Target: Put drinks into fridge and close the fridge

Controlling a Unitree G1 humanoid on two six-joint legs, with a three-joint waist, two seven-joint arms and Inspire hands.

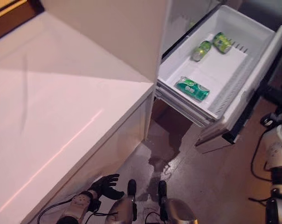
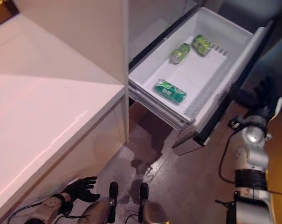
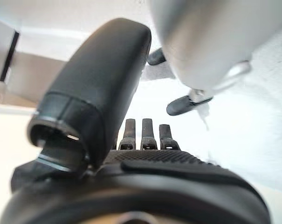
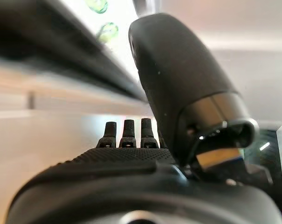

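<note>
The white fridge drawer is pulled out, with green cans lying in it: one near its front left, others at the back. My right hand is raised beside the drawer's outer front panel, on its right. Its fingers are straight and hold nothing, and the cans show past them in the right wrist view. My left hand hangs low by the counter's base with its fingers spread and empty.
A long white counter runs along the left, next to the fridge's tall side wall. The grey floor has a wet-looking patch in front of the drawer.
</note>
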